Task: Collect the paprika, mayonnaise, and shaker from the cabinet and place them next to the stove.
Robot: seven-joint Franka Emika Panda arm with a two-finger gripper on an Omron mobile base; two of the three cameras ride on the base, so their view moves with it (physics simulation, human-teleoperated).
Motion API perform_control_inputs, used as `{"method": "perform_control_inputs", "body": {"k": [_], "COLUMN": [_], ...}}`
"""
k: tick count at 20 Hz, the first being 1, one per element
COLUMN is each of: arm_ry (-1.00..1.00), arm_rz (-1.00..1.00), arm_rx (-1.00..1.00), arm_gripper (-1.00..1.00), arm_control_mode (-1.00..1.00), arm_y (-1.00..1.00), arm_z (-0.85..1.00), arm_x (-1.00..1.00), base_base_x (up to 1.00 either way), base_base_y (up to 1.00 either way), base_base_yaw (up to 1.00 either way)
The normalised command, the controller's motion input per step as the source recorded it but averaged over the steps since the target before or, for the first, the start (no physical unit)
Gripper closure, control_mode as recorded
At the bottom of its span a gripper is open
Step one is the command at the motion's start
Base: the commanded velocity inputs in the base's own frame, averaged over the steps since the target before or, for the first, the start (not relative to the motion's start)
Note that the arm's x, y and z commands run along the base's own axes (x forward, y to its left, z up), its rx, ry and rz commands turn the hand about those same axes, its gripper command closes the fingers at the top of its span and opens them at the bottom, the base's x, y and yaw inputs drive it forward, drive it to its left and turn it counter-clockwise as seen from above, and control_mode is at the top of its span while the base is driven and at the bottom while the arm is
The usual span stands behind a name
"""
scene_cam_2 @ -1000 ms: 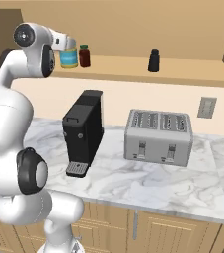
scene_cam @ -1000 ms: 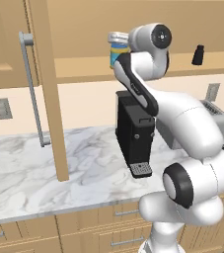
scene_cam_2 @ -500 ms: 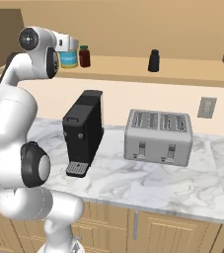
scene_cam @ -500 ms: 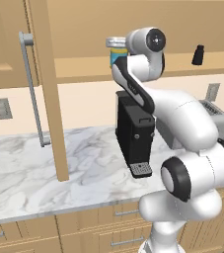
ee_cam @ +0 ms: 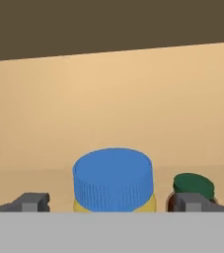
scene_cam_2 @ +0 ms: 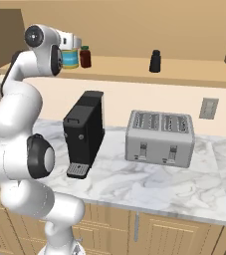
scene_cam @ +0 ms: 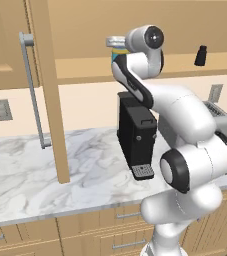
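The mayonnaise (ee_cam: 112, 179), a blue-lidded jar with a yellow band, stands on the cabinet shelf (scene_cam_2: 194, 69) at its left end. My gripper (ee_cam: 111, 202) is open, level with the lid, one fingertip on each side of it and apart from it. The paprika (ee_cam: 193, 185) with its dark green cap stands just right of the mayonnaise (scene_cam_2: 70, 59); in the right base view the paprika (scene_cam_2: 85, 57) nearly touches the jar. The black shaker (scene_cam_2: 155, 61) stands alone further right on the shelf; the shaker (scene_cam: 201, 55) also shows from the left. My arm hides most of the mayonnaise (scene_cam: 116, 46). The stove is out of view.
The cabinet door (scene_cam: 47, 90) hangs open on the left with its grey bar handle (scene_cam: 32, 90). Below the shelf, a black coffee machine (scene_cam_2: 84, 132) and a silver toaster (scene_cam_2: 159, 137) stand on the marble counter (scene_cam_2: 134, 184).
The upper arm and hand have shifted slightly toward the shelf and the mayonnaise. The jaws have stayed open; the jars have not moved.
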Motion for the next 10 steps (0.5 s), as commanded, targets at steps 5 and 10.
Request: {"method": "perform_control_inputs", "body": {"k": [5, 10], "arm_ry": [0.04, 0.04], "arm_rz": [0.00, 0.00], "arm_rx": [-0.02, -0.03], "arm_gripper": [-1.00, -1.00], "arm_control_mode": [-1.00, -1.00], "arm_y": [0.00, 0.00], "arm_z": [0.00, -0.01], "arm_x": [0.23, 0.19], "base_base_x": [0.00, 0.00], "base_base_y": [0.00, 0.00], "base_base_yaw": [0.00, 0.00]}}
